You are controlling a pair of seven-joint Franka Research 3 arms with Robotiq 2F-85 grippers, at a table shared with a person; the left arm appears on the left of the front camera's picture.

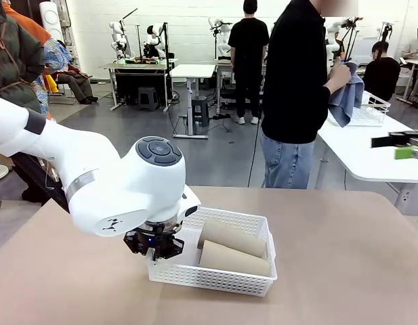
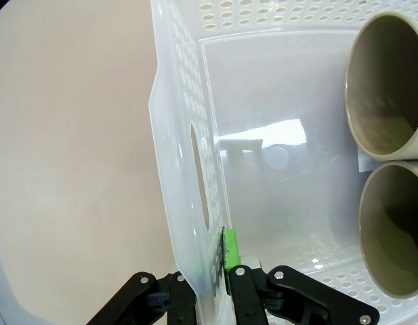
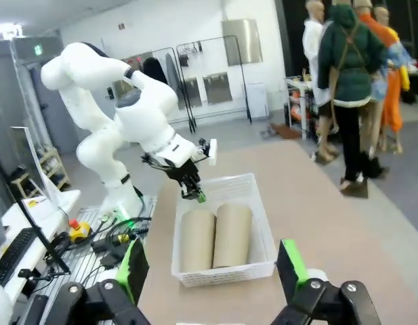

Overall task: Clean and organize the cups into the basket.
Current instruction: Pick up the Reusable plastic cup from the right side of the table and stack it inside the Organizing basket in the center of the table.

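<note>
Tan-brown on both cups by the look of it: far cup (image 1: 232, 235) and near cup (image 1: 236, 261), on their sides, touching along their length, packed into right half of white lattice basket (image 1: 215, 279). Left half of basket floor bare. Mouths of both turned toward left short wall, seen as two round openings at right edge of left wrist view. No mint green made out on either.

Basket at lower centre of front view, flat on tan tabletop (image 1: 344, 271), long side roughly parallel to near table edge.

Left gripper (image 1: 158, 252) clamped on basket's left short wall, just beside handle cut-out: one finger outside, one inside, green pad (image 2: 230, 249) pressed to inner face of wall. White left arm across left half of front view, wrist straight above that wall.

Right gripper (image 3: 212, 261) at bottom of right wrist view, jaws spread wide, nothing between them, well apart from basket, looking along it from opposite short end.

Person (image 1: 297, 81) at upper centre-right of front view, beyond far table edge, black top, jeans, hands on blue-grey cloth (image 1: 345, 98). White side table (image 1: 358, 152) at right with wire basket (image 1: 372, 112) on it.
</note>
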